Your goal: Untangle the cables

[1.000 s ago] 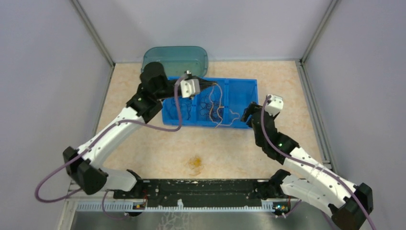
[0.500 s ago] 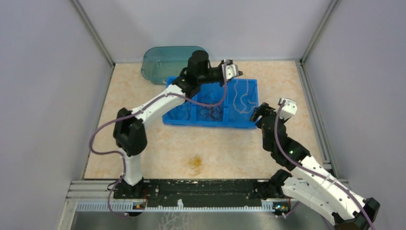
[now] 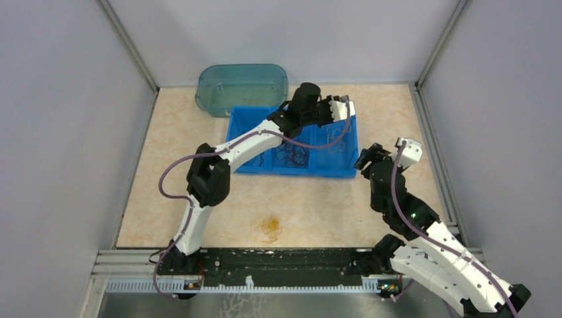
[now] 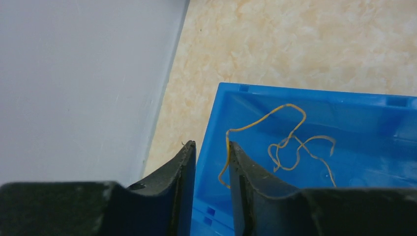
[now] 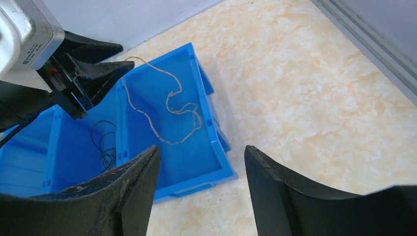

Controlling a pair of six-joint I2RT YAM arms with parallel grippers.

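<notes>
Though black cables [image 3: 291, 156] clump, one yellow cable [image 4: 282, 143].

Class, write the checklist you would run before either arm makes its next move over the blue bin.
1. Yellow cable lies in the right compartment of the bin: ok.
2. Left gripper clear of that cable: cannot tell; its end rises right at the slightly parted jaws.
3. Right gripper open and empty: ok.
4. Black cables separated: not ok; clumped in the middle compartment.
</notes>
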